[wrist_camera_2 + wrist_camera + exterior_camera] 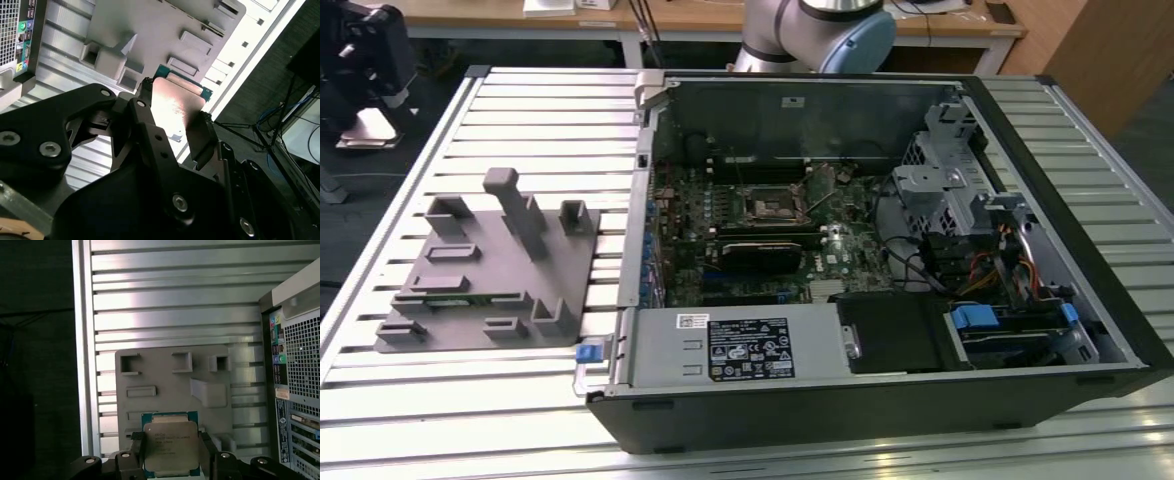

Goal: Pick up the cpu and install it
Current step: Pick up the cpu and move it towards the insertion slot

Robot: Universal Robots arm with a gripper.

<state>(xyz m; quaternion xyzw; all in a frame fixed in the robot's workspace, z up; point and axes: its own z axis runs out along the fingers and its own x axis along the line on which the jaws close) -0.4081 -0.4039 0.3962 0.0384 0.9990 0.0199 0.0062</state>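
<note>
Cpu handling takes place over a slatted metal desk (pixel 520 400). On the desk lie an open computer case (pixel 881 420) on its side and, just beside it toward the exterior view's left, a grey fixture plate (pixel 467 300) with raised blocks. Inside the case the motherboard (pixel 847 250) lies flat, with its black square socket (pixel 767 205) near the middle. In both wrist views the cpu (pixel 170 440) hangs above the fixture plate and looks clear of it. Its silvery top faces the first wrist camera, and a thin green edge shows around it. The hand (pixel 171 462) is stopped wide on the chip, with a black finger (pixel 136 452) pressing on each of two opposite edges. I judge the chip to be light and stiff but fragile. Its underside contacts would damage easily and the smooth metal lid offers little friction, so the side edges, as gripped here, look like the right place to hold it, with the chip kept level
</note>
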